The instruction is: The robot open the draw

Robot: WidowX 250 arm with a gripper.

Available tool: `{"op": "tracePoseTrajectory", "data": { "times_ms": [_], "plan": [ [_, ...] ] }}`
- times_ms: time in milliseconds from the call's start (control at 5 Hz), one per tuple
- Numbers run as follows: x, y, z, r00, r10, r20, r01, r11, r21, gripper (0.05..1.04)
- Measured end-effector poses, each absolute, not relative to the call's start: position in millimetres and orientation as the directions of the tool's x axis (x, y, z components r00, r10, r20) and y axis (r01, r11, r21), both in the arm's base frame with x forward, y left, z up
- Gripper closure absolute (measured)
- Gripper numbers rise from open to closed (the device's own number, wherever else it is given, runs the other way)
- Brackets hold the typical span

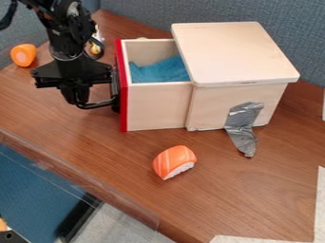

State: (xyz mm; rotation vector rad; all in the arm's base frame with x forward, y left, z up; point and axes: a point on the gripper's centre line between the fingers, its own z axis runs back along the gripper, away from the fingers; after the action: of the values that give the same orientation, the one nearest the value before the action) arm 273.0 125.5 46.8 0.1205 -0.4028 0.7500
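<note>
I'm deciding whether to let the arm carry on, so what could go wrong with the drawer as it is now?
- The drawer is already well out of its wooden box; more pull might tip it or draw it free.
- The grey tape looks crumpled, so if it anchors the box, the whole box might slide.
- The gripper is close against the red front; a sideways move might jar the drawer.
</note>
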Motion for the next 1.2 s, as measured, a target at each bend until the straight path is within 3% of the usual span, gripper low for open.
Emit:
{"op": "tracePoseTrajectory", "data": {
  "times_ms": [600,800,1200],
  "plan": [
    [266.1,133.4,48.5,0.654,0.643,0.399,-0.691,0.722,-0.03,0.934],
    [264.9,132.4,62.6,0.645,0.639,0.42,-0.693,0.721,-0.033,0.721],
    [262.5,117.8,126.5,0.746,0.554,0.371,-0.564,0.821,-0.092,0.135]
  ]
}}
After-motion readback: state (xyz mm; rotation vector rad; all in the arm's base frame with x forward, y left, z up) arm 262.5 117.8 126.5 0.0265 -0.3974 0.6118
